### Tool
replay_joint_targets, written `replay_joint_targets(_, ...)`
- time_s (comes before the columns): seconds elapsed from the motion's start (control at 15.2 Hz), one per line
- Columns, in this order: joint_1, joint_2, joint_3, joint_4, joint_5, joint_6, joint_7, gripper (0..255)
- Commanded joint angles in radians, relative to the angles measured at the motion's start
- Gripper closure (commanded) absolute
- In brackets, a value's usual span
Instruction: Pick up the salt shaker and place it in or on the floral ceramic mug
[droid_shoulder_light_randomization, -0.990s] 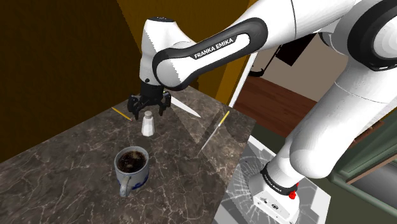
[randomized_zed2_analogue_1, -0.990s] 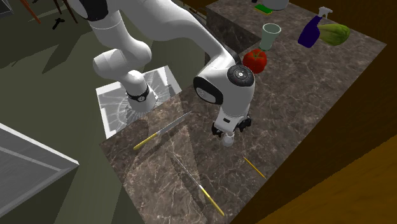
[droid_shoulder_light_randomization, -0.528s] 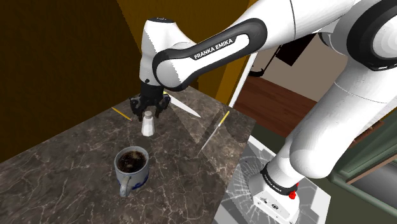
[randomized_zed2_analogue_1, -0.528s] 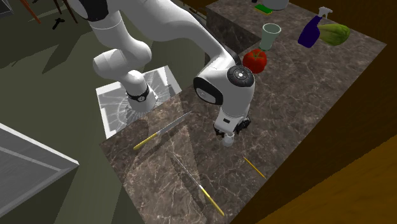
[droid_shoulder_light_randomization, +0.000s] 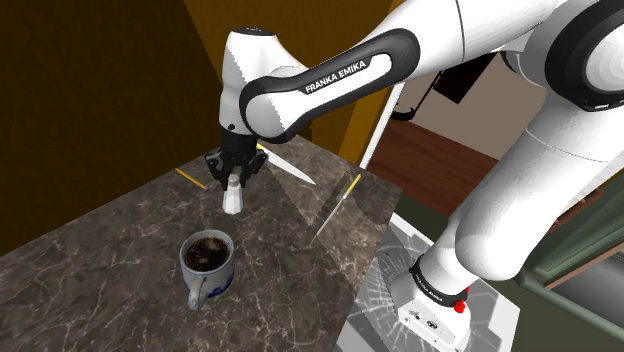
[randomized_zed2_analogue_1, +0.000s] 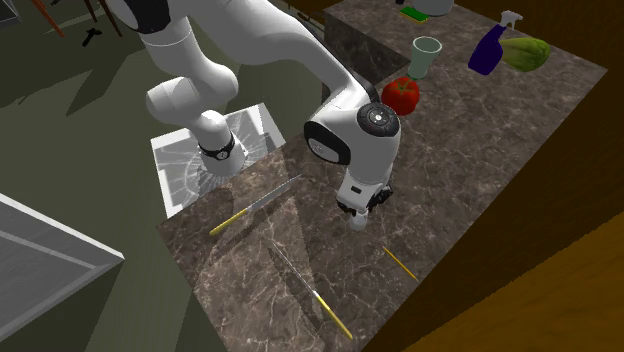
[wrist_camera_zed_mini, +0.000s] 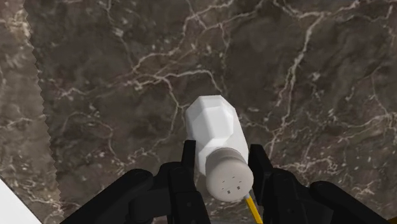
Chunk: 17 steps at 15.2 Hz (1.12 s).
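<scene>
1. Since a second ago, the gripper (droid_shoulder_light_randomization: 233, 177) has sunk over the salt shaker (droid_shoulder_light_randomization: 232, 199), and its fingers, then spread wide, have drawn in.
2. In the wrist view the two black fingers (wrist_camera_zed_mini: 189, 156) press against the shaker (wrist_camera_zed_mini: 215, 137) just under its perforated cap, so the jaws are pinching it at the neck.
3. A high grip like this suits the job: the white faceted body hangs free below the hand and can go into the mug first.
4. The shaker stands upright on the dark marble countertop (droid_shoulder_light_randomization: 110, 270), and I judge it has not yet been lifted.
5. The second exterior view shows the hand (randomized_zed2_analogue_1: 358, 207) coming straight down on the shaker (randomized_zed2_analogue_1: 357, 221), which keeps it from tipping as the grip closes.
6. The floral ceramic mug (droid_shoulder_light_randomization: 208, 263) stands near the shaker on the stand's side, mouth up, with its handle turned away from the shaker.
7. The mug's inside is dark and mottled, but whether that is liquid or just glaze is hard to tell from here.
8. The next move, as I judge it, is a lift well clear of the rim and a short carry to the mug.
</scene>
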Motion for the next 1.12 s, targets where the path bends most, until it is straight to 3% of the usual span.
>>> replay_joint_targets(0.0, 0.0, 0.0, 0.0, 0.0, 0.0, 0.0, 0.0, 255)
replay_joint_targets(1.06, -0.008, -0.102, -0.002, 0.115, 0.047, -0.208, -0.027, 255)
